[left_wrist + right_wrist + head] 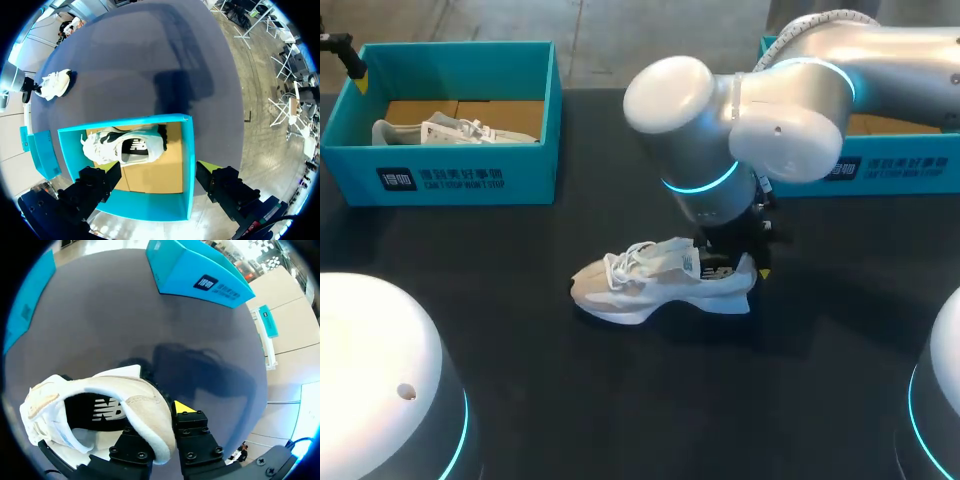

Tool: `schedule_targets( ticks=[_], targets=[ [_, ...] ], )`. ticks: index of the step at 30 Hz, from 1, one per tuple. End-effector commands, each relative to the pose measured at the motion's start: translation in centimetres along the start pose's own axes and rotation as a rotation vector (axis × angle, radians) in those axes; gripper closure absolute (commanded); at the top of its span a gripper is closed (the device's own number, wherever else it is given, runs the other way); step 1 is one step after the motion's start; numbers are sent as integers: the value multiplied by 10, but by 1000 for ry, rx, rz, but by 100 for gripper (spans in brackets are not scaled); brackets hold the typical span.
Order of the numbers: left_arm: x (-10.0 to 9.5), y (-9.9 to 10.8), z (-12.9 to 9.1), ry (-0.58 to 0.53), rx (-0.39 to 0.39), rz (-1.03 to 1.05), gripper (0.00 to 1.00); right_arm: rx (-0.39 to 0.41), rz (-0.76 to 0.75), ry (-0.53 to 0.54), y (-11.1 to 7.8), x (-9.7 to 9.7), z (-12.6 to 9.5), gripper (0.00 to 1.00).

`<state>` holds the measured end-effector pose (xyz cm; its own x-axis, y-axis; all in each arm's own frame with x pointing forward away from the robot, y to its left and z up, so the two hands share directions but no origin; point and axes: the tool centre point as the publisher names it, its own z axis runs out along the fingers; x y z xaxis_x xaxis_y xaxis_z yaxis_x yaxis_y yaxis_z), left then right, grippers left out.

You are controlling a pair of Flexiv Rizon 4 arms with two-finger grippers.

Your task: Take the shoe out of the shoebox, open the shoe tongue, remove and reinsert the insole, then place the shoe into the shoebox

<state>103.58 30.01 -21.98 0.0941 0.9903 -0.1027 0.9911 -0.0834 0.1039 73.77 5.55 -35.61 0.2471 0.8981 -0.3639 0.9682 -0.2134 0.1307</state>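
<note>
A white and beige shoe [660,280] stands upright on the dark table's middle, toe toward my left side. My right gripper [748,255] is at its heel. In the right wrist view this gripper [160,435] is shut on the shoe's [100,400] heel collar, one finger inside the opening and the yellow-tipped finger [182,407] outside. My left gripper [157,175] hangs open over the left end of the left shoebox [125,122]. A second white shoe [125,147] stands upright in that box, clear of the fingers.
The left teal shoebox [450,170] with its shoe [450,130] sits at the back left. Another teal shoebox [900,165] stands at the back right, partly behind my right arm [770,110]. Dark tabletop [650,400] lies in front of the shoe.
</note>
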Motion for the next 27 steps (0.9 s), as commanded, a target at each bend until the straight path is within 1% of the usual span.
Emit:
schedule_targets(
  ticks=[1, 9, 18, 19, 20, 21, 22, 23, 27],
  targets=[
    [0, 0, 0, 2, 0, 1, 0, 3, 30, -6, -4, 9, 5, 100],
    [0, 0, 0, 2, 0, 1, 0, 10, 46, 4, -6, 17, 12, 100],
    [0, 0, 0, 2, 0, 1, 0, 15, 55, -1, -6, 20, 18, 100],
    [0, 0, 0, 2, 0, 1, 0, 13, 55, -2, -6, 20, 18, 93],
    [0, 0, 0, 2, 0, 1, 0, 12, 56, -2, -6, 20, 17, 69],
    [0, 0, 0, 2, 0, 1, 0, 10, 57, -1, -6, 20, 16, 54],
    [0, 0, 0, 2, 0, 1, 0, 9, 58, 0, -6, 20, 15, 21],
    [0, 0, 0, 2, 0, 1, 0, 8, 59, 0, -6, 19, 14, 0],
    [0, 0, 0, 2, 0, 1, 0, 7, 61, 21, -6, 17, 5, 0]
  ],
)
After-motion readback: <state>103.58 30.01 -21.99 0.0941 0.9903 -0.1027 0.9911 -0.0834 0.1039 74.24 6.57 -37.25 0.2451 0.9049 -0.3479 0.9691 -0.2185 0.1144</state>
